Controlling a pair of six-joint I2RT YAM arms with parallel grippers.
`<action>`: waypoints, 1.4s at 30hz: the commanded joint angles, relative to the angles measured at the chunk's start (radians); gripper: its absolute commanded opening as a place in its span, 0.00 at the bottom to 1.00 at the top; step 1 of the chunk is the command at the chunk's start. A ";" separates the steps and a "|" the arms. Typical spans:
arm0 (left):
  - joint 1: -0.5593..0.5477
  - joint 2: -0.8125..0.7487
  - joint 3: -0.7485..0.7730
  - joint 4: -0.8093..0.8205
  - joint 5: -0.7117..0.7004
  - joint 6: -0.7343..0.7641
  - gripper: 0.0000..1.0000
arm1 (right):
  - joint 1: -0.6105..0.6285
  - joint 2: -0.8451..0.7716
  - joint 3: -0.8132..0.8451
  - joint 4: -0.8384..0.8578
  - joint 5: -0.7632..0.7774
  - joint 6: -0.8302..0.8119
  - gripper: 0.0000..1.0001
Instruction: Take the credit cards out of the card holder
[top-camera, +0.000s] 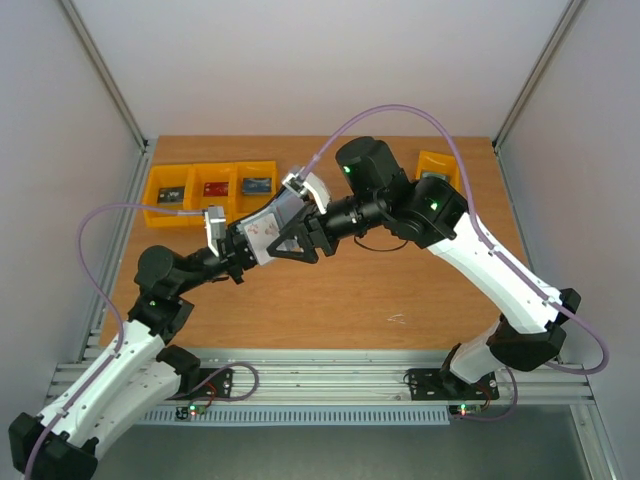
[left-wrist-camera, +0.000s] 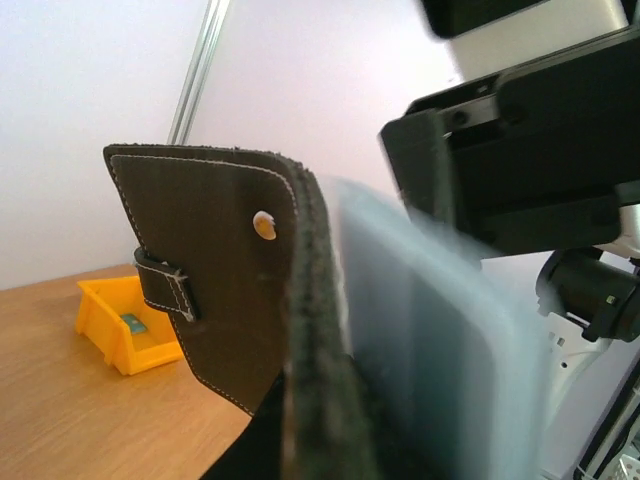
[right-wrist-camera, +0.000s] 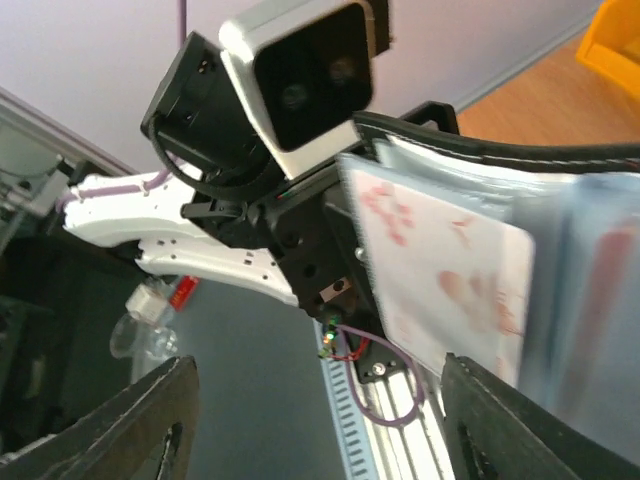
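Card holder (left-wrist-camera: 210, 280) open, black outside, whitish card (right-wrist-camera: 440, 270) showing | left tool (top-camera: 246, 248) clamped on it | right tool (right-wrist-camera: 318, 380) apart

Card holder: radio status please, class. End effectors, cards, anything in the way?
Left end effector shut on card holder, held aloft. Right end effector open, facing it. Whitish card not yet out. Nothing between them.

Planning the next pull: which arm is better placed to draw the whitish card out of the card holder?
Right. The left gripper is shut on the card holder, holding it above the table. The right gripper is open, and the whitish card sits ahead of one of its fingers.
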 joint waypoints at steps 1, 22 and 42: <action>-0.003 0.001 -0.010 0.037 -0.027 -0.004 0.00 | 0.041 0.038 0.101 -0.142 0.111 -0.090 0.68; -0.003 -0.004 0.007 0.075 0.053 0.020 0.00 | 0.037 0.031 0.106 -0.125 0.292 -0.158 0.59; -0.025 0.045 0.078 0.149 0.156 -0.007 0.00 | -0.213 -0.084 -0.041 -0.032 0.056 -0.314 0.98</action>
